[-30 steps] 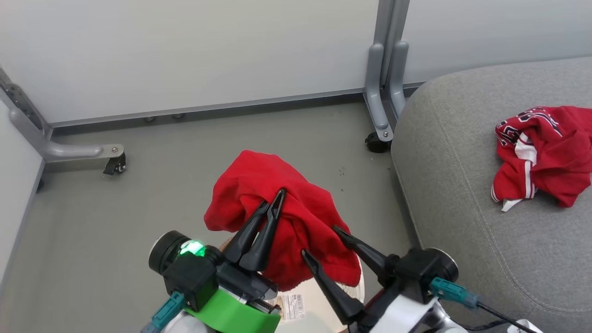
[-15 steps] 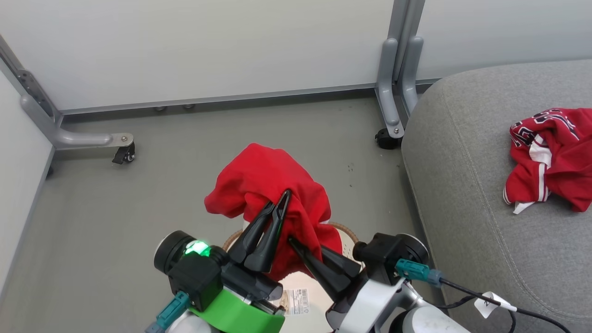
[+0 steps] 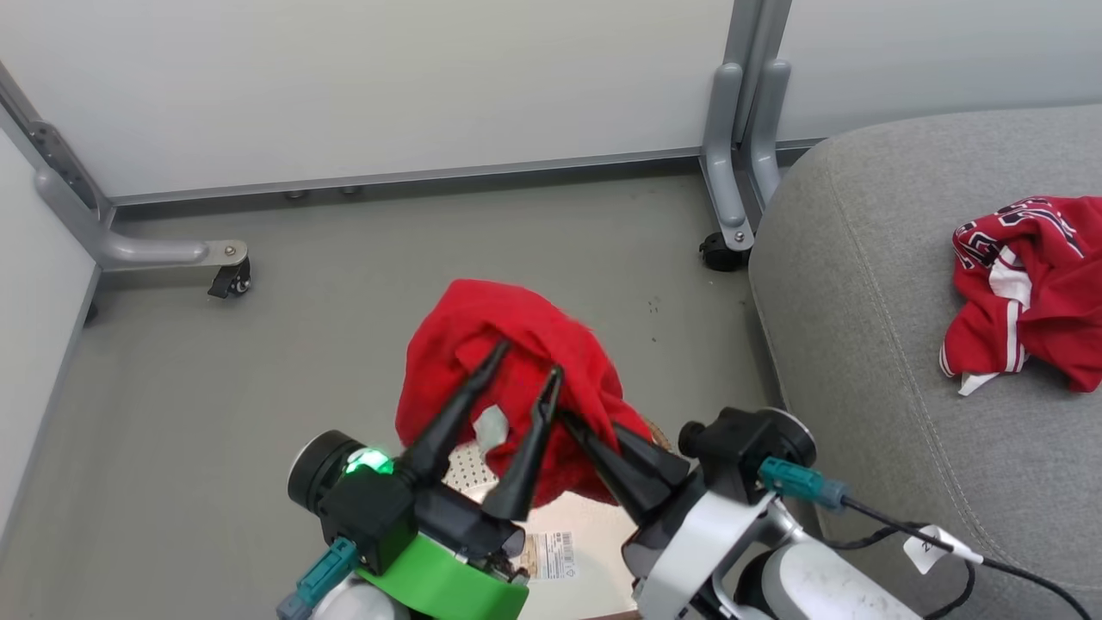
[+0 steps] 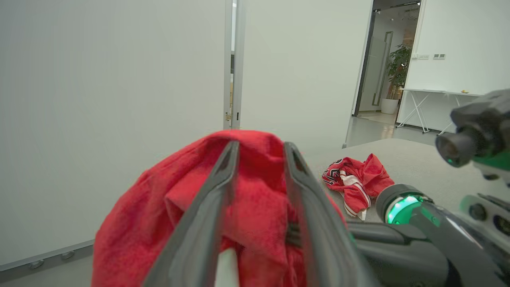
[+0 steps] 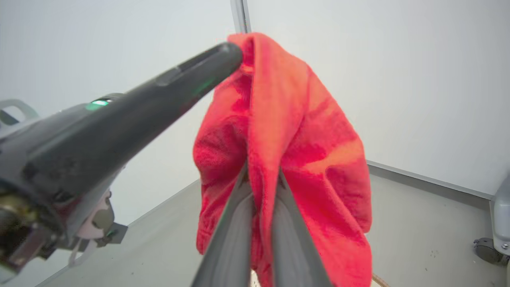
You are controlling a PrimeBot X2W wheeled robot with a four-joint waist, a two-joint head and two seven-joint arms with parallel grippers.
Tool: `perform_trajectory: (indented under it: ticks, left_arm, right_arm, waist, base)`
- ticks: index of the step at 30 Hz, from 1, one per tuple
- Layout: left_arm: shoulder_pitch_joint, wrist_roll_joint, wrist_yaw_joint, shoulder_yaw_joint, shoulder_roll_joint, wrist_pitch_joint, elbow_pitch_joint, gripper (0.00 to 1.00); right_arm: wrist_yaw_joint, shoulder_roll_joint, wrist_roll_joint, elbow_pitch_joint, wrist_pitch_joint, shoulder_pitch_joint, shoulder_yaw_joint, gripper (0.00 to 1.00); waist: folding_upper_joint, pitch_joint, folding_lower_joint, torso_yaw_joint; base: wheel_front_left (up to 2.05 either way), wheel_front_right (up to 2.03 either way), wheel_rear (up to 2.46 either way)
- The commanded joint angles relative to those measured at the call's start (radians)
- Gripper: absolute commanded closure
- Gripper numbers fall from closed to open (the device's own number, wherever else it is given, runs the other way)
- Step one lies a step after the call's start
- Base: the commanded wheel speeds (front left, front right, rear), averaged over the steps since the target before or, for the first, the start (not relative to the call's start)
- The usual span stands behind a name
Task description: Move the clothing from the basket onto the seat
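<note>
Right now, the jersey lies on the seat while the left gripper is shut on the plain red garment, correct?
Not quite: the right gripper is shut on the plain red garment, as the right wrist view shows; the left gripper stands open.

Jersey (image 3: 1029, 293) on seat (image 3: 861, 344), right of basket (image 3: 469, 472)

Surfaces as I see them from the console. Plain garment (image 3: 482, 310): nappy, towel-like red cloth, matt. Jersey (image 3: 1042, 293): smoother red cloth with printed lettering. Seat (image 3: 861, 362): coarse grey woven upholstery, matt. Basket (image 3: 469, 469): perforated cream plastic, bearing a paper sticker (image 3: 551, 554). Floor (image 3: 258, 413): smooth, dull grey. Partition legs (image 3: 727, 146): satin-painted metal. Fingers (image 3: 443, 426): matt dark plastic. Wrist collar (image 3: 430, 585): glossy green plastic.
</note>
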Motion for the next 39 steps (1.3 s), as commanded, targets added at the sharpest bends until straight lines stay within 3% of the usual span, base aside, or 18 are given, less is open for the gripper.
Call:
perform_trajectory:
  ticks: [1,13,26,32,39]
  left_arm:
    - [-0.013,0.003,-0.002,0.003,0.006,-0.003,0.005,0.00]
    - [0.026,0.061,-0.002,-0.087,0.084,0.065,0.008,0.00]
    - [0.051,0.053,-0.003,-0.175,0.167,0.129,0.004,0.00]
    - [0.055,0.047,0.012,-0.169,0.177,0.134,0.008,0.00]
    - [0.027,0.042,0.021,-0.164,0.181,0.139,0.010,0.00]
  right_arm:
    - [0.000,-0.003,-0.009,0.005,-0.011,-0.020,-0.012,1.00]
    - [0.000,0.002,-0.040,0.083,-0.054,-0.054,-0.130,1.00]
    - [0.000,-0.002,-0.061,0.137,-0.077,-0.018,-0.214,1.00]
    - [0.000,0.008,-0.065,0.141,-0.084,-0.013,-0.229,1.00]
    - [0.000,0.018,-0.070,0.146,-0.097,-0.043,-0.243,1.00]
  waist:
    - [0.0000,0.002,0.0000,0.003]
    - [0.0000,0.019,0.0000,0.025]
    - [0.0000,0.034,0.0000,0.017]
    - [0.0000,0.044,0.0000,-0.021]
    - [0.0000,0.086,0.0000,-0.125]
  base:
    - [0.00,0.00,0.00]
    - [0.00,0.00,0.00]
    - [0.00,0.00,0.00]
    - [0.00,0.00,0.00]
    - [0.00,0.00,0.00]
